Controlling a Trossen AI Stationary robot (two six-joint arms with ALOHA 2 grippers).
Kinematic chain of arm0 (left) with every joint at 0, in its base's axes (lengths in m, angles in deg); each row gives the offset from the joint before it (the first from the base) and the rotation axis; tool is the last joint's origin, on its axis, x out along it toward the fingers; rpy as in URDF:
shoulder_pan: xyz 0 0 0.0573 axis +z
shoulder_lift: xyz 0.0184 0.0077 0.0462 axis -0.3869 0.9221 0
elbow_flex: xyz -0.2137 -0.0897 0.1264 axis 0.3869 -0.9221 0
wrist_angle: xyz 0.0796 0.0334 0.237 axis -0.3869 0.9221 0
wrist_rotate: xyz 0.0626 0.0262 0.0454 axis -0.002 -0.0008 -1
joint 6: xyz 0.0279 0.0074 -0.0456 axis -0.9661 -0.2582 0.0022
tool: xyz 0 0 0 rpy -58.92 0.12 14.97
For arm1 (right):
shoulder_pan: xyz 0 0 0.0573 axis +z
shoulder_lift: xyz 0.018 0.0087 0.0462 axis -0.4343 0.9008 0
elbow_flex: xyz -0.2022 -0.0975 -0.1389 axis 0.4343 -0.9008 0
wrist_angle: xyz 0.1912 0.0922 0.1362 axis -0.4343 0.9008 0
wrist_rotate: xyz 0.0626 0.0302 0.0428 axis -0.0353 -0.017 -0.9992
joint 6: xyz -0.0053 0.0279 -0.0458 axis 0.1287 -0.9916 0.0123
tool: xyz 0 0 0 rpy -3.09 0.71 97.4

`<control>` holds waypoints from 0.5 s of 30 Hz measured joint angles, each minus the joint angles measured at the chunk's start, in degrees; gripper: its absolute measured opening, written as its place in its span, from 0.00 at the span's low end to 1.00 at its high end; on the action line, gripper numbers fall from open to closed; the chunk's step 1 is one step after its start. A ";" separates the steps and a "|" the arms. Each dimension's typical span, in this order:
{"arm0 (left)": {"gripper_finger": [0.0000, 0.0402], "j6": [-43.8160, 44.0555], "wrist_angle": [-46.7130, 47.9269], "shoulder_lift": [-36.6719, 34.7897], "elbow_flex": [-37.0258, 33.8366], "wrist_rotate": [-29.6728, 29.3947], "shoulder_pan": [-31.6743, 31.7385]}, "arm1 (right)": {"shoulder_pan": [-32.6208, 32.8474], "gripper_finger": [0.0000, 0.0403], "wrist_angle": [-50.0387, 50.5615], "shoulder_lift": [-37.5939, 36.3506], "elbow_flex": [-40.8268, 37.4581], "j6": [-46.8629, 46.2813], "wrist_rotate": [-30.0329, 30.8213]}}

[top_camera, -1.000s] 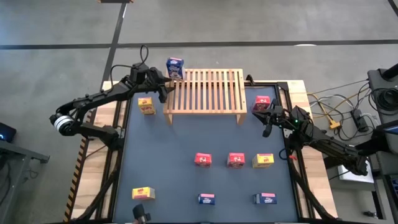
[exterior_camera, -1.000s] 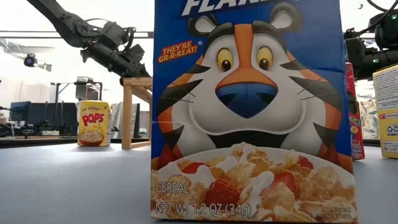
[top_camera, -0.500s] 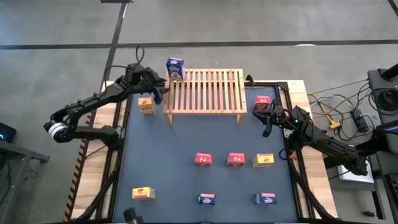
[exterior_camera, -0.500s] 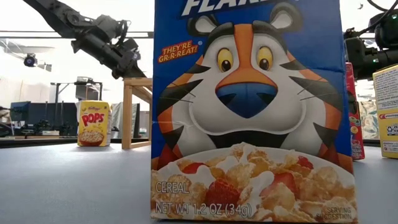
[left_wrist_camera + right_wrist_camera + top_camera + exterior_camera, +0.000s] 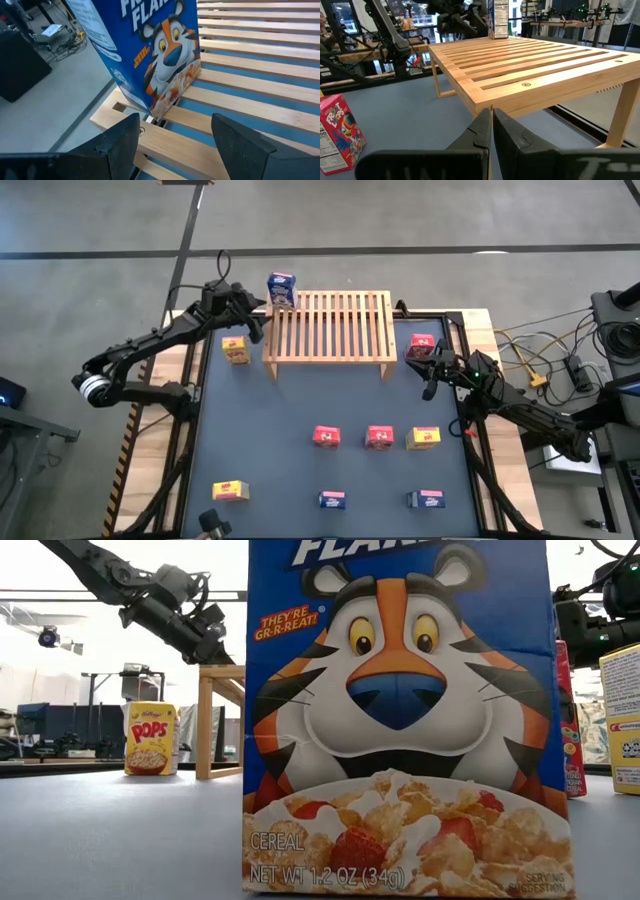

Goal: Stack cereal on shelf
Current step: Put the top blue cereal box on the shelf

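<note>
My left gripper (image 5: 172, 137) stands wide and empty beside the blue box (image 5: 281, 288), which is upright on the shelf (image 5: 330, 328) at its far left corner. Its wrist view shows the tiger label. My right gripper (image 5: 491, 131) is closed, empty, near a red box (image 5: 421, 345).

table (image 5: 280, 460): dark blue top, wood edges
shelf (image 5: 335, 330): upper centre of frame, on table
on shelf: 1 blue box (image 5: 281, 289), upper-left corner
on table: 8 boxes, red/yellow/blue, spread out
</note>
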 joint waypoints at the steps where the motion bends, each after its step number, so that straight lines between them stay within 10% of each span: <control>1: 0.58 0.18 -0.15 0.44 0.00 0.01 0.00 | 0.00 0.02 0.01 0.00 0.01 0.00 0.00; 15: 0.58 0.99 -2.63 3.20 0.00 0.04 -0.06 | 0.00 0.02 0.02 0.00 0.00 -0.07 0.00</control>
